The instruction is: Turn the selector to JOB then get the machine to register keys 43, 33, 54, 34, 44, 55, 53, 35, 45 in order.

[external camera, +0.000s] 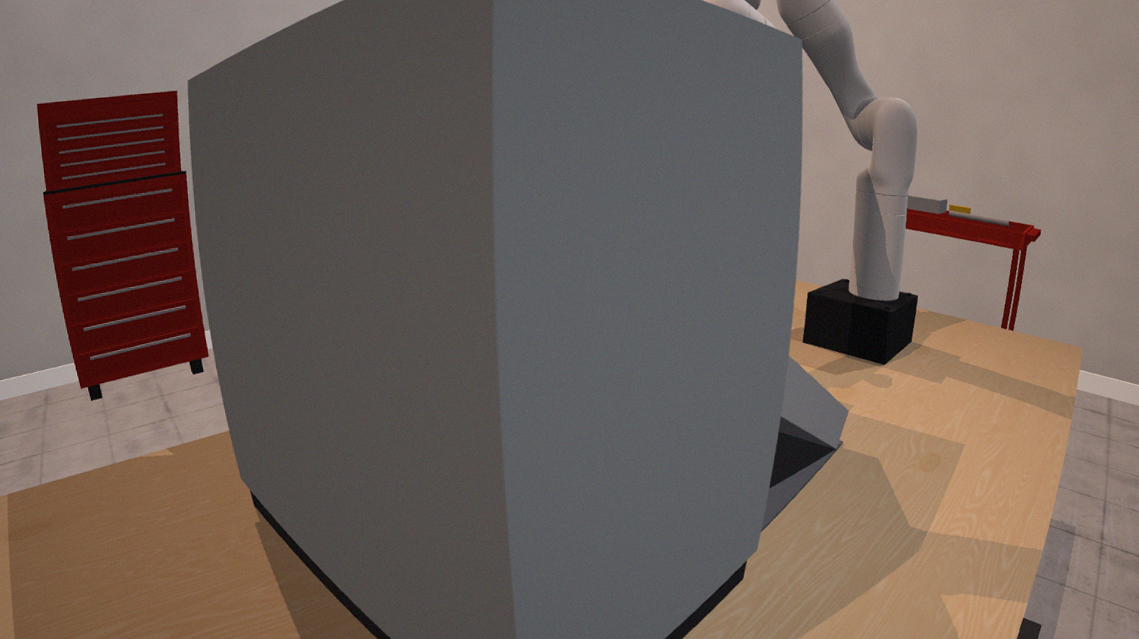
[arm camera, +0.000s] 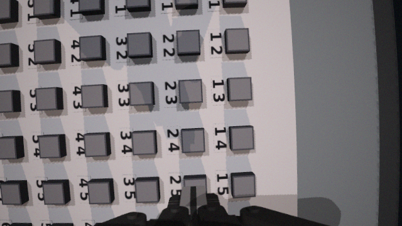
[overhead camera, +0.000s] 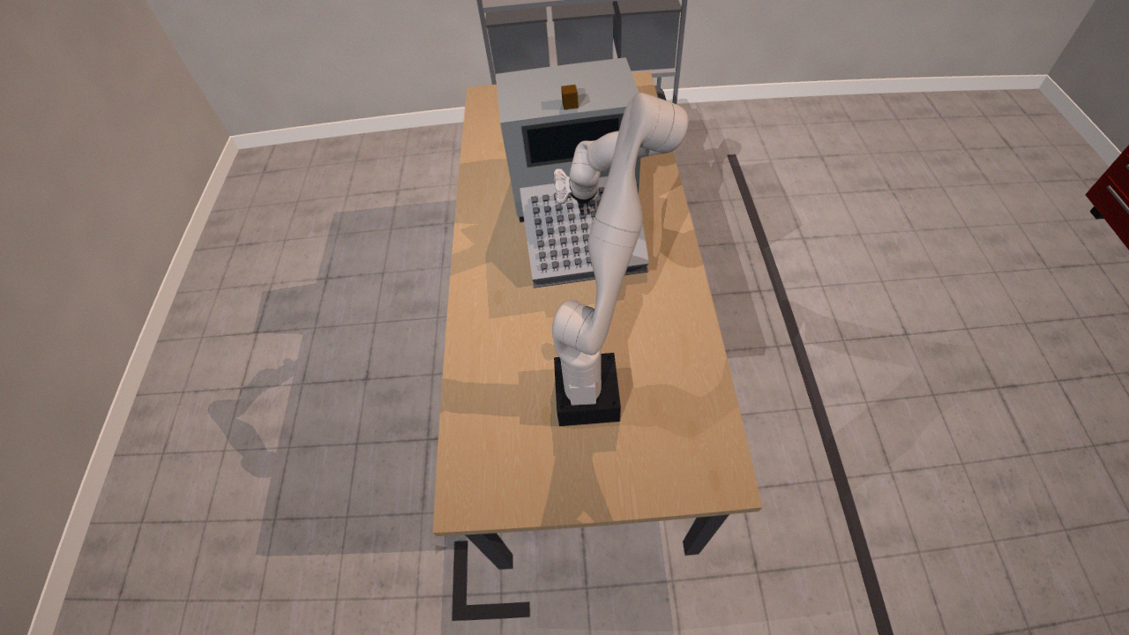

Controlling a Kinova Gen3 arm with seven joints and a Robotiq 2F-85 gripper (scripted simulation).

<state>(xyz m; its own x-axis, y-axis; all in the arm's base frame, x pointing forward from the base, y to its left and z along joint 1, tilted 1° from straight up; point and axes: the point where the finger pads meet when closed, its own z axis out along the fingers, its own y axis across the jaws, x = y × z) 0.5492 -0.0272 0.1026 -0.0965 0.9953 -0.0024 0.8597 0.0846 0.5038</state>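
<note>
Over key 25 [arm camera: 195,181], gripper [arm camera: 194,201] closed, empty; contact unclear. Center fingertips, press straight down, lift cleanly. Keys 35 [arm camera: 147,189], 45 [arm camera: 100,191] alongside, 34 [arm camera: 144,142], 33 [arm camera: 141,93] farther off.

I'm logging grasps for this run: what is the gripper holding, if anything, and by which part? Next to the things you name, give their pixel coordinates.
Nothing is held; the gripper [arm camera: 194,201] is shut on itself, its fingertips together.
</note>
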